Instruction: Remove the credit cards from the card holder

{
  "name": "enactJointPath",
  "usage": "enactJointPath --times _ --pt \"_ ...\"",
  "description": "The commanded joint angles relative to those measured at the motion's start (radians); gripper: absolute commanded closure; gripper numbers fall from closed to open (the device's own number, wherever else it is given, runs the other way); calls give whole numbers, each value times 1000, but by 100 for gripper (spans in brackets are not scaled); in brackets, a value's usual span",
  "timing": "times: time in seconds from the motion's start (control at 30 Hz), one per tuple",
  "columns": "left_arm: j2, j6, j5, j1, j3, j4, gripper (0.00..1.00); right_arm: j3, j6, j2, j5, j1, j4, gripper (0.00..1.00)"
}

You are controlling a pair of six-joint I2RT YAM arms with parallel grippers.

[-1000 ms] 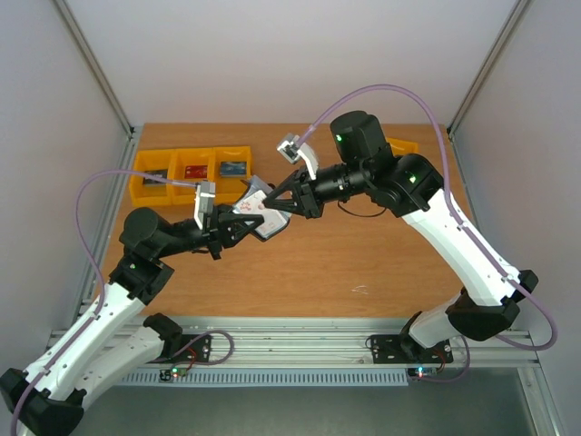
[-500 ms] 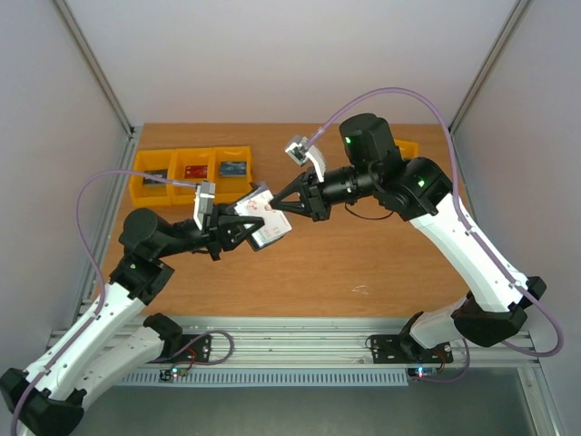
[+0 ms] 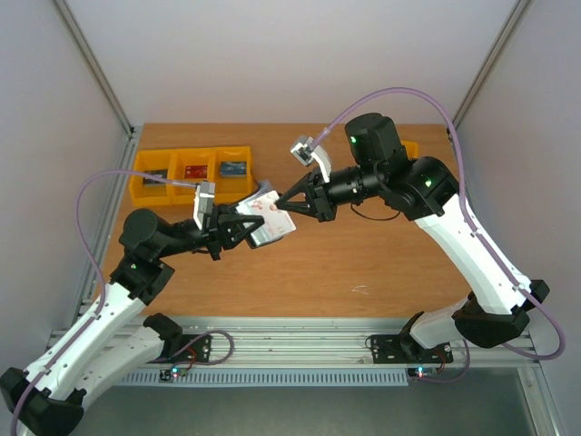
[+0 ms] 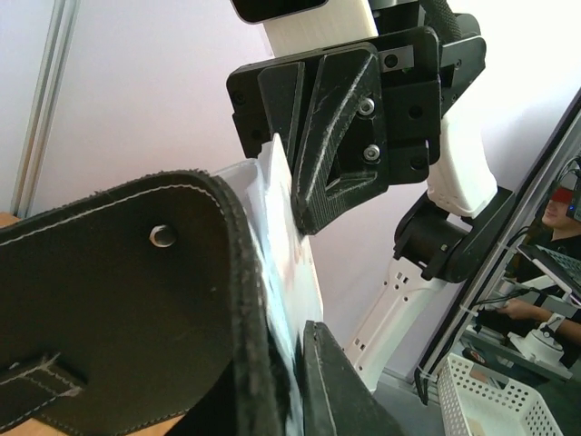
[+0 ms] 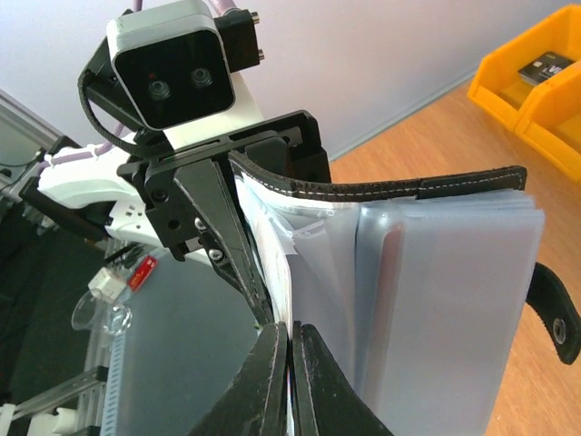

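The card holder (image 3: pixel 264 235) hangs in the air over the middle of the table, black outside (image 4: pixel 118 300) with grey-blue sleeves (image 5: pixel 454 309) fanned open. My left gripper (image 3: pixel 242 229) is shut on its lower edge. A whitish credit card (image 3: pixel 272 208) with reddish marks sticks out of its top. My right gripper (image 3: pixel 287 203) is shut on that card's edge (image 5: pixel 292 359). The left wrist view shows the same card (image 4: pixel 283 245) between the black cover and a right finger (image 4: pixel 336 136). A reddish card (image 5: pixel 392 272) shows faintly inside a sleeve. The holder's black tab (image 5: pixel 557 313) hangs at the right.
Three yellow bins (image 3: pixel 191 169) holding small items stand in a row at the table's back left. Another yellow bin (image 3: pixel 405 145) sits at the back right, behind the right arm. Metal frame posts rise at both back corners.
My right gripper has drawn back to the right with the whitish card pinched, so the card stands further out of the holder. The left arm has barely moved.
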Motion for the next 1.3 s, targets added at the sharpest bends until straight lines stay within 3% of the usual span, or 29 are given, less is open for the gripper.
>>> enactJointPath --times 0.0,0.13,0.3,0.4,0.53,0.7,1.27 --pt "-6 0 8 0 -5 76 91 33 -18 -31 33 -27 -22 99" --pt "-7 0 7 1 -4 74 97 32 -19 -34 39 -30 -27 99" --pt "-7 -3 6 1 -4 68 95 32 -18 -41 40 -39 -23 99" --pt "-6 -7 5 0 -4 68 88 31 -12 -42 35 -40 -19 99" --pt "-7 -7 4 1 -4 66 89 34 0 -32 10 -41 -10 99" --pt "-8 -4 2 0 -4 62 100 30 -2 -34 11 -40 -4 99" --pt "3 -10 -3 0 -7 59 100 -8 -34 -100 51 -140 -42 99"
